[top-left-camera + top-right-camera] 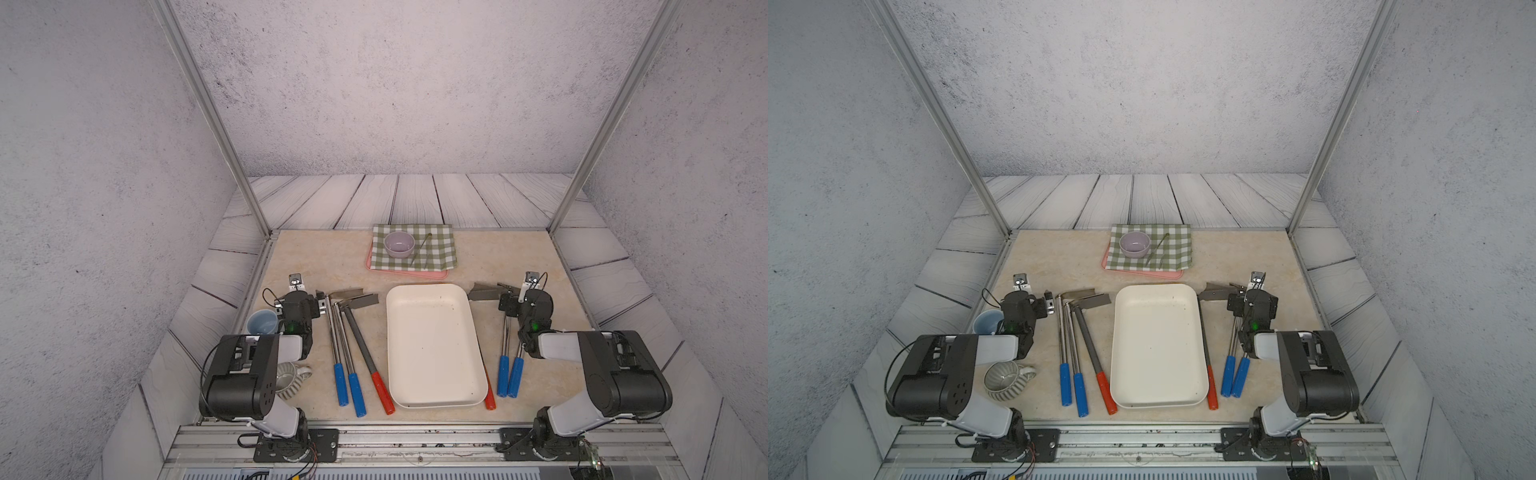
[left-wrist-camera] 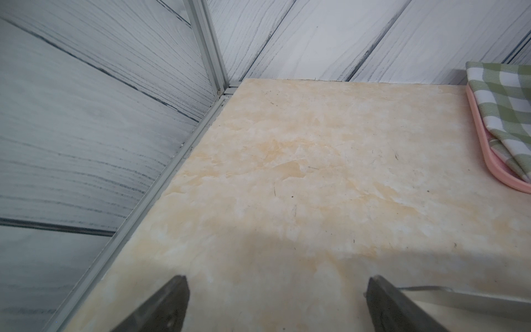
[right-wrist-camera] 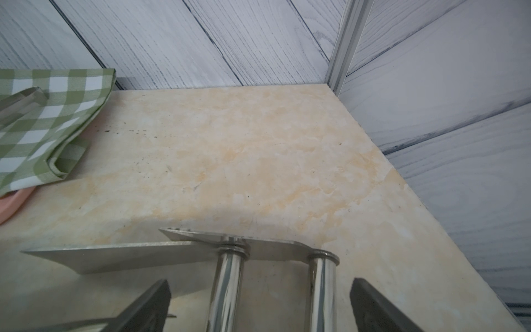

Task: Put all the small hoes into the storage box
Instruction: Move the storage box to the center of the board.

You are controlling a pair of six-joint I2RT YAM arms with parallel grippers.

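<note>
Small hoes, six in all, lie flat on the desk; none is inside the storage box. Take the box, set mid-desk, as the dial's centre and the back wall as 12 o'clock.

At 9 o'clock, just beside the box, three hoes lie close together: the left blue-grip pair and, nearest the box, a grey-shaft hoe with a red grip. Their grips point to 6 and their blades are turned toward 3. At 3 o'clock a thin red-grip hoe lies tight along the box's wall. Just past it the right blue-grip pair lies side by side, blades turned toward 9.

The right pincer stands at 2 o'clock over that pair's upper shafts, spread wide. In the right wrist view both shiny shafts show between its fingers with a gap on either side, so it grips nothing. The left pincer stands at 10 o'clock, equally wide and empty, over bare desk, with a hoe's head just beside one finger.

At 12 o'clock a pink tray carries a green checked cloth, a lilac bowl and metal tongs. Far out at 9 o'clock, a blue cup and a ribbed grey cup stand by the left arm.
</note>
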